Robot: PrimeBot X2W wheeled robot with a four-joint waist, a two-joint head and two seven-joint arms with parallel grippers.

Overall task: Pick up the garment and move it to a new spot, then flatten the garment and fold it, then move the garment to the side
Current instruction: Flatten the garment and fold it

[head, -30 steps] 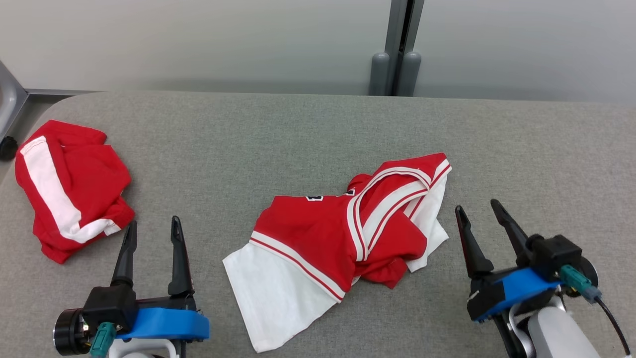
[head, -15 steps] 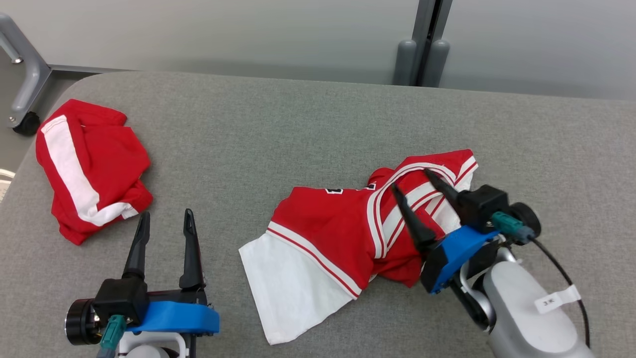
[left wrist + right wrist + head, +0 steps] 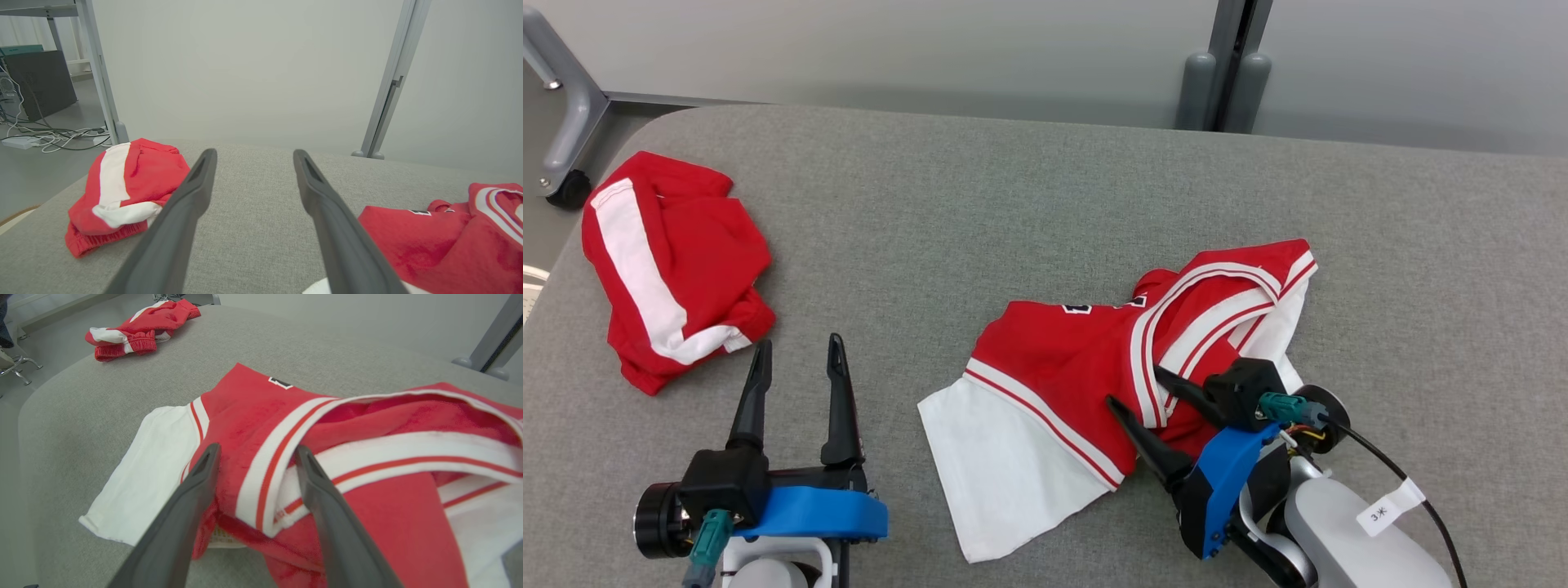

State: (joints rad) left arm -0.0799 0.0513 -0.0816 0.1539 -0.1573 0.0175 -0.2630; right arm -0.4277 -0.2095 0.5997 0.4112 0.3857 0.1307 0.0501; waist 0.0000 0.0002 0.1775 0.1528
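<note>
The jersey (image 3: 1054,359) lies crumpled mid-bench (image 3: 1013,204). The right tool (image 3: 1134,385) is released, its fingers straddling the striped near edge (cloth not pinched). The left tool (image 3: 798,343) is released above bare bench, between the jersey and the shorts (image 3: 670,261).

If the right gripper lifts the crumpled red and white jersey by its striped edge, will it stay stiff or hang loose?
Probably loose: the crumpled red and white jersey lies in soft folds and twists. Its flat white panel suggests thin, light cloth. That panel may drag over the grey padded table.
</note>
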